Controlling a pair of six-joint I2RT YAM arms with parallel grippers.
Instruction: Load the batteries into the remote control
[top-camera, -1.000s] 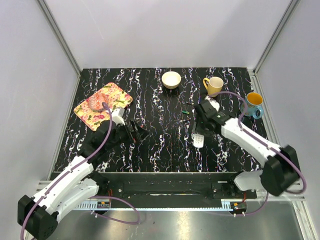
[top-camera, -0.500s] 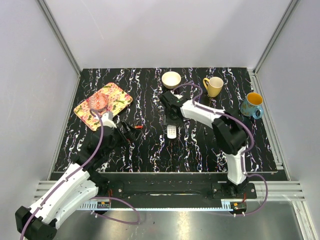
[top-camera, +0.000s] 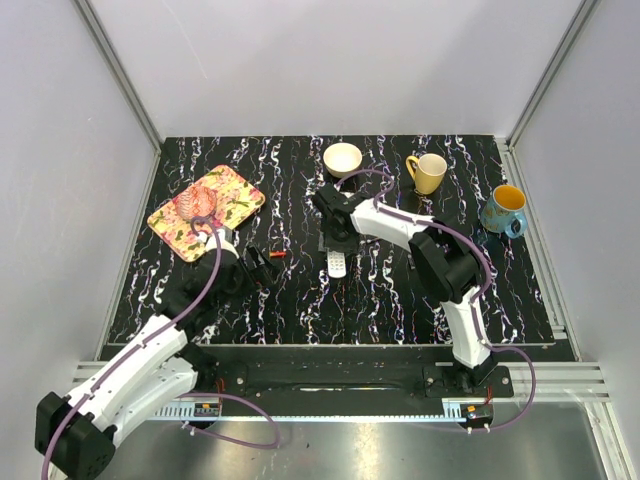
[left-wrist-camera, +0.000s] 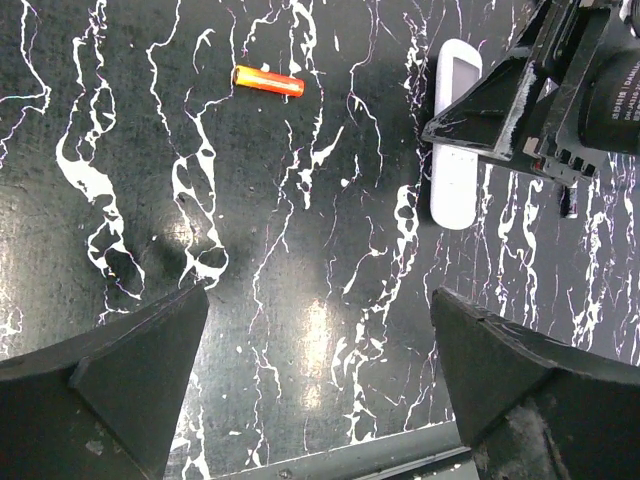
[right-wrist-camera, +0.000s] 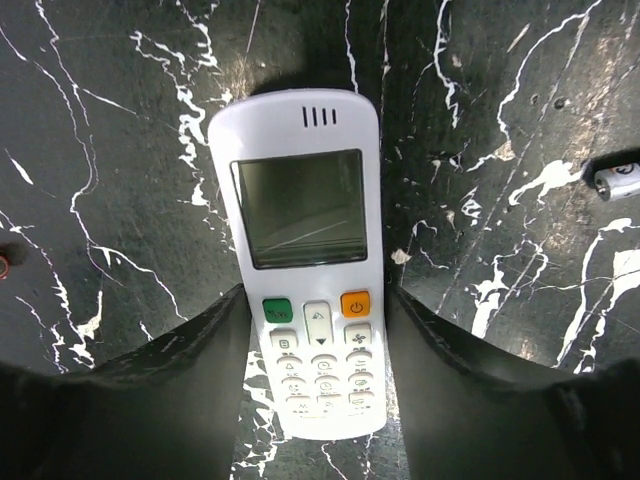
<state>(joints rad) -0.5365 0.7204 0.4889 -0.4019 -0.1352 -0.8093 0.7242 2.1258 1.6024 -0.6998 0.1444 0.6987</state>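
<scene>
The right gripper (right-wrist-camera: 315, 325) pinches the slim white plastic remote control (right-wrist-camera: 300, 250) by its long edges, buttons up at mid-table — squeeze squarely and roll it back-side up — while the left gripper (left-wrist-camera: 318, 300) hangs spread wide.

My left arm (top-camera: 150, 355) stretches forward from its base and leans right. My left tool (top-camera: 262, 262) at its end has both fingers (left-wrist-camera: 110, 390) spread fully apart, with nothing between them. My right arm (top-camera: 395, 222) rises, bends at the elbow and reaches far left. My right tool (top-camera: 335, 243) points down, its fingers (right-wrist-camera: 180, 400) pressed against both long sides of the remote control (right-wrist-camera: 300, 220).
</scene>
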